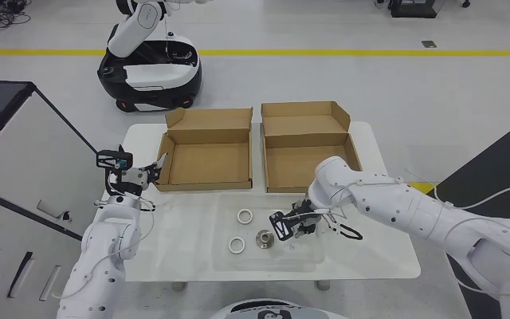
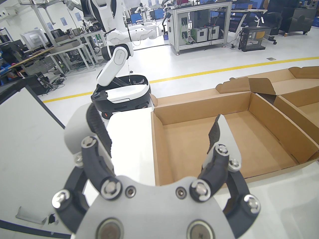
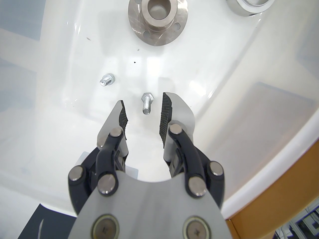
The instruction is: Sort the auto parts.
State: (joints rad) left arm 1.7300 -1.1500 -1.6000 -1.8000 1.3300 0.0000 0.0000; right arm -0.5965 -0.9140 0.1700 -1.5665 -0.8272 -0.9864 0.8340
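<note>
Item: hex bolt (image 3: 146,104), metal. Judged small, light, rigid, slick; likely to roll. Lies between open jaws of right pincer (image 3: 143,100). Best gripped across shank. Left pincer (image 2: 154,111) open, empty.

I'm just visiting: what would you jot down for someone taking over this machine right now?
Left tool: open, empty, at a corner of the left cardboard box.
Right tool: open, low in the clear tray, straddling a bolt, not gripping.
Also in tray: second bolt, flanged hub, two rings.
Done: nothing; both this and the right cardboard box are empty.
Left: sort every part.
</note>
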